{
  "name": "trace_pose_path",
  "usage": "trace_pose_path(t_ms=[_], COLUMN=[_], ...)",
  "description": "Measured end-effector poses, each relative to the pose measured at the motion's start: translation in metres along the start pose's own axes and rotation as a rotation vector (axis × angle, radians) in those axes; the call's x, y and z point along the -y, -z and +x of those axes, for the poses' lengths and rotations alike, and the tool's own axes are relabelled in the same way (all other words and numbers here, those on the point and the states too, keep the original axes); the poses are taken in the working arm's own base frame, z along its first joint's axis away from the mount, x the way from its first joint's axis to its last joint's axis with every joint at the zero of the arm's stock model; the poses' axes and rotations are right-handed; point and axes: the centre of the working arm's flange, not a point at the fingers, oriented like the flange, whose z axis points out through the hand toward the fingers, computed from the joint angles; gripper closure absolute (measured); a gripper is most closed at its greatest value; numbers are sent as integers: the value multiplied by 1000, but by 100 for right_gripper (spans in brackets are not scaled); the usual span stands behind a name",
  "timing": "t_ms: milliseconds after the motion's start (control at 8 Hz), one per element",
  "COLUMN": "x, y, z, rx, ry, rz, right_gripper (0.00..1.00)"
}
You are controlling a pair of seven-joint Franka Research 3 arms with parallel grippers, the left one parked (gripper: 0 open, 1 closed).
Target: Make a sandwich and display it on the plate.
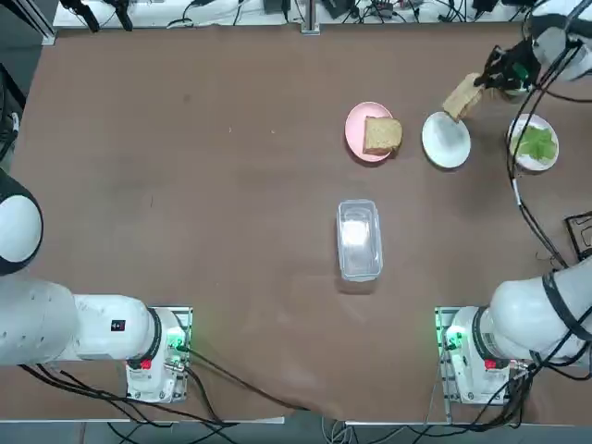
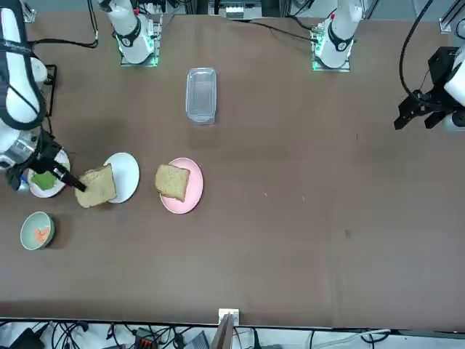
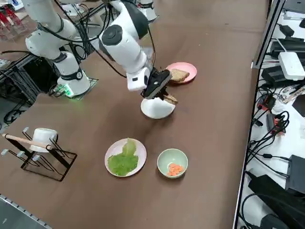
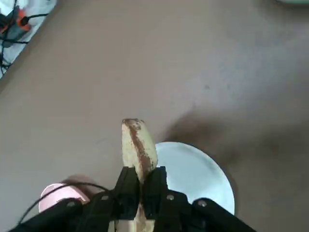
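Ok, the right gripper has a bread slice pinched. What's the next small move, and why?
Probably bring the right gripper in over the middle of the white plate and lower it. The bread slice is held tilted above the plate's edge, and the plate has nothing on it.

in the wrist cam the gripper hides part of the pink plate and the held bread's lower end

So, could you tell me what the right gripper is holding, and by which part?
The right gripper is shut on a bread slice, pinching it by one edge, above the white plate.
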Motion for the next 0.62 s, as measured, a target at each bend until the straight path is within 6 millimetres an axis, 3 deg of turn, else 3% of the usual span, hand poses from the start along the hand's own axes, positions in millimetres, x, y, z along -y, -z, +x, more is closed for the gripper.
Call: trace_pose_path(t_ms=[625], x=[-22], y=[-15], z=[-26], rx=[30], ry=[-156], rz=[72], right_gripper=[92])
